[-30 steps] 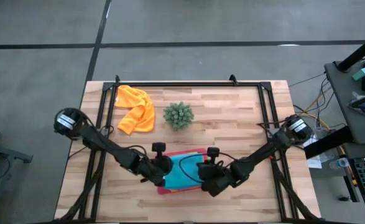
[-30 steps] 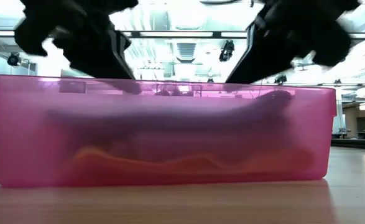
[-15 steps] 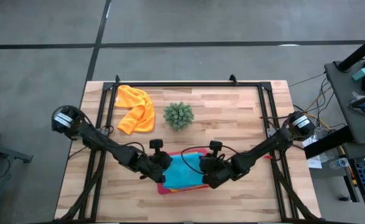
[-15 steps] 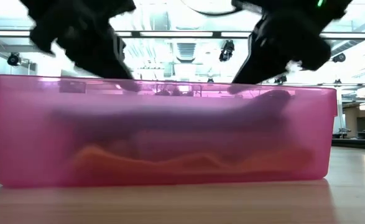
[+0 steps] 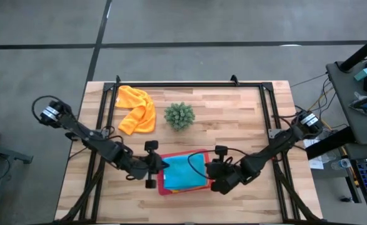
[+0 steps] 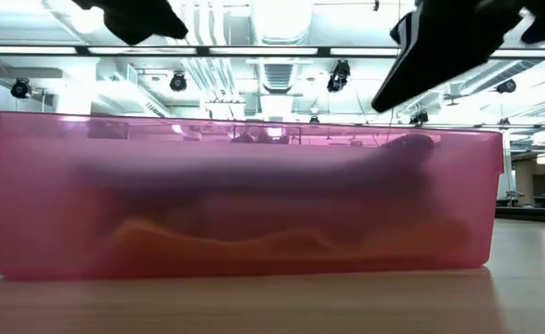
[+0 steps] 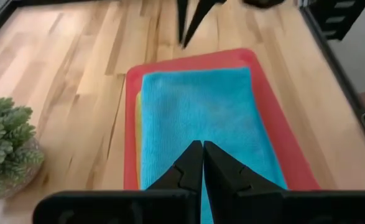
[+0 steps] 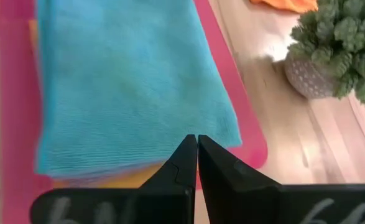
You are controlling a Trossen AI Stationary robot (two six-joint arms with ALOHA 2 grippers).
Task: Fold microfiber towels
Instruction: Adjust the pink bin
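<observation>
A light blue towel lies folded flat on top of a stack in the pink tray near the table's front edge. A yellow-orange edge of a towel peeks out under it. An orange towel lies crumpled on the table at the far left. My left gripper is shut and hovers over the tray's left rim; its tips hang above the blue towel. My right gripper is shut over the tray's right rim, its tips also above the towel. In the low view both stand above the tray's rim.
A small spiky green plant in a pot stands behind the tray, right of the orange towel. A black metal frame runs along the table's far and side edges. Bare wood lies left and right of the tray.
Both shut grippers have risen out of the tray. The left one has gone up and back toward the table's left edge, climbing more than the other. The right one has drawn back toward the right edge. The blue towel has stayed flat in the tray.
</observation>
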